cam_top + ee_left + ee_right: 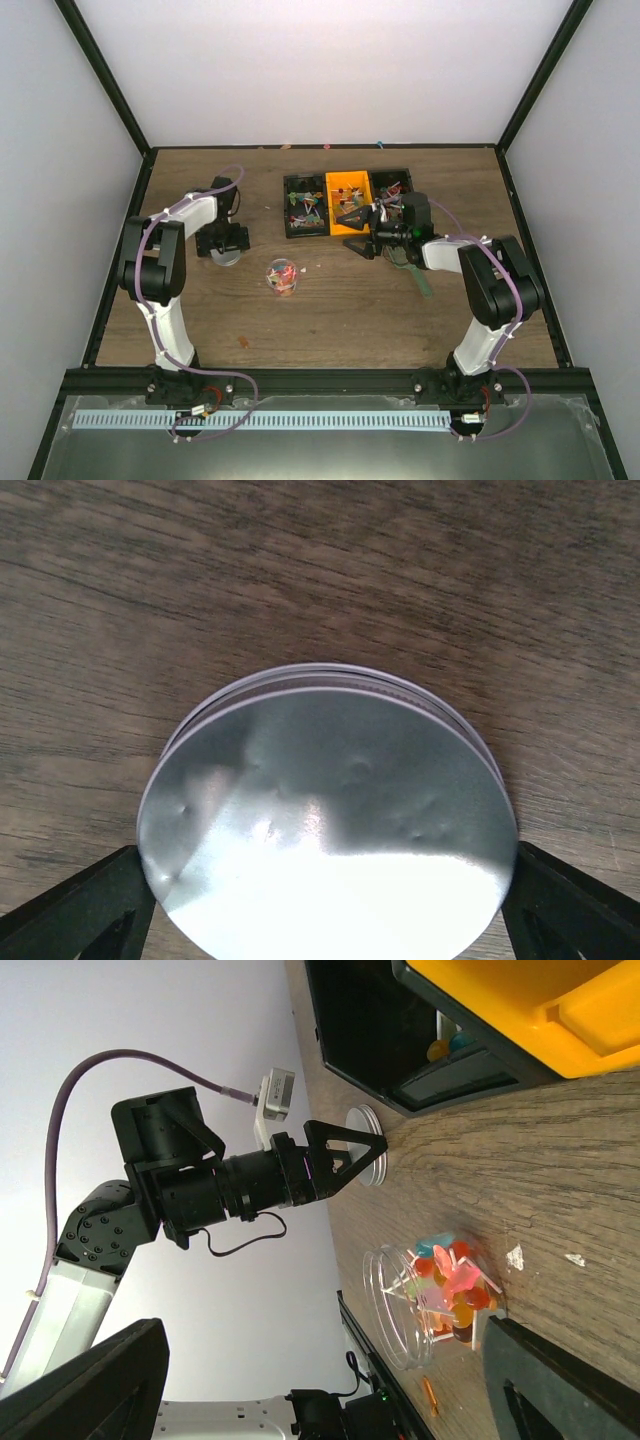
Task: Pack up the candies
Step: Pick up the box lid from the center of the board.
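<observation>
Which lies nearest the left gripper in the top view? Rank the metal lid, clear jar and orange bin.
1. The metal lid, at the fingers of the left gripper.
2. The clear jar, right of it, mid-table.
3. The orange bin, farther right, toward the back.

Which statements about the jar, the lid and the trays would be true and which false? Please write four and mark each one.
1. The clear jar holds candies. True.
2. The metal lid sits on the jar. False: it lies on the table, between the fingers of the left gripper.
3. The orange tray stands between two black trays. True.
4. The right gripper grips the jar. False: its fingers are wide apart with nothing between them, and the jar stands apart from it.
</observation>
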{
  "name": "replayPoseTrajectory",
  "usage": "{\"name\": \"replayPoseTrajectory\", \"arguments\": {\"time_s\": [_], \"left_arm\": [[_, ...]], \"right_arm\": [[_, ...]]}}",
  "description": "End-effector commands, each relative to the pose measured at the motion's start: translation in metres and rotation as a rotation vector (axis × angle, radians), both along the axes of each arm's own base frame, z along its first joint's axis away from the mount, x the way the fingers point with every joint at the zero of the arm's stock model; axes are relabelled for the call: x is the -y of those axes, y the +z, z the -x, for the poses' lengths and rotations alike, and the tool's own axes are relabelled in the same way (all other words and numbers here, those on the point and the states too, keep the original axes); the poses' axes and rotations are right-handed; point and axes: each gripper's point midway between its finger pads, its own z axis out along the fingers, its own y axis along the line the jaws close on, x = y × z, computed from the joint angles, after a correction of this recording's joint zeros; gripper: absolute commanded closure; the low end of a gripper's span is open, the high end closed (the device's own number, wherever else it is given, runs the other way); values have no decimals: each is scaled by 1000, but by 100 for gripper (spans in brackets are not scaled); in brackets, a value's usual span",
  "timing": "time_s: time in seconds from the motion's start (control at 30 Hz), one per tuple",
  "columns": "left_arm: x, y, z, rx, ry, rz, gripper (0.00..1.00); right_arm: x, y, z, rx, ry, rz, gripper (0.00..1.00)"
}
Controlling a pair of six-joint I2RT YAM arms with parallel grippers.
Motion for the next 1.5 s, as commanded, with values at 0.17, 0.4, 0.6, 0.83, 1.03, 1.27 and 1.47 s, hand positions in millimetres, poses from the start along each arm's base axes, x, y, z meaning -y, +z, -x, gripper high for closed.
{"name": "replayPoseTrajectory", "arguments": {"time_s": [0.17, 0.4, 0.6, 0.83, 1.03, 1.27, 1.47], "left_arm": [[-2, -4, 3, -19, -5, -2, 9], [0, 3, 1, -7, -3, 7, 13], [-1, 14, 1, 9, -5, 4, 13], [0, 27, 3, 28, -10, 12, 13], [7, 39, 6, 41, -35, 23, 13], [25, 50, 11, 45, -95, 24, 13], [50, 63, 13, 59, -146, 33, 13]], "right_arm": [[-5, -1, 4, 8, 28, -2, 13], [-4, -3, 7, 3, 29, 2, 13], [-3, -5, 9, 2, 26, 6, 13], [-1, -6, 12, -1, 17, 10, 13], [1, -7, 15, -1, 4, 13, 13], [4, 2, 15, 38, -18, 26, 13], [6, 1, 16, 37, -28, 34, 13]]}}
